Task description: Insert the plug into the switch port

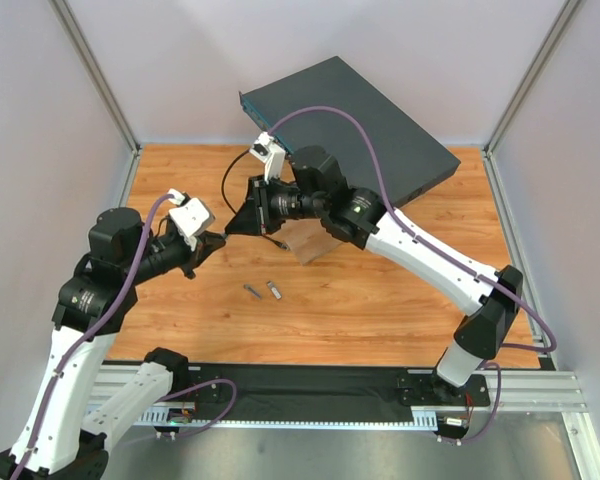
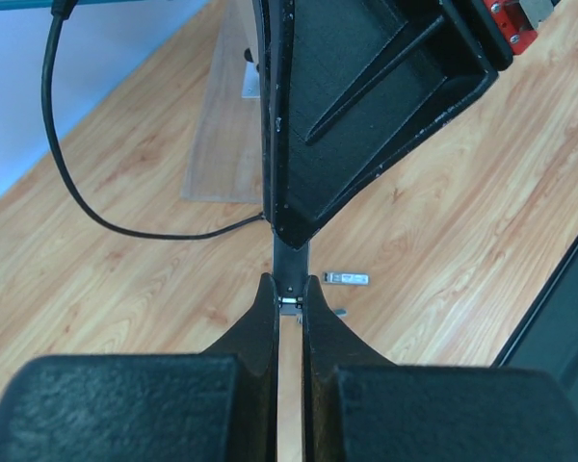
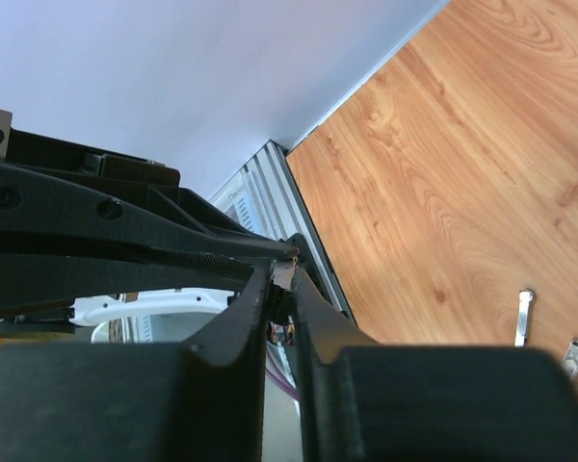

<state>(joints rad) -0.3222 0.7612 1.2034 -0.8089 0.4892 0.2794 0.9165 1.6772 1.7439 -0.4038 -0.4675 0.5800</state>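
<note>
Two grippers met tip to tip: your left gripper was clenched on the plug, and your right gripper pinched its other end. Two metal modules lay nearby, though your left wrist view caught one only partly. One switch sat back right, with one black cable attached.

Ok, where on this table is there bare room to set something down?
Bare wood: front right, between the right arm and the near rail; back left, beside the switch. Crowded: mid-table, where left end effector and right end effector meet at the plug, with cable, board and two metal parts nearby.
</note>
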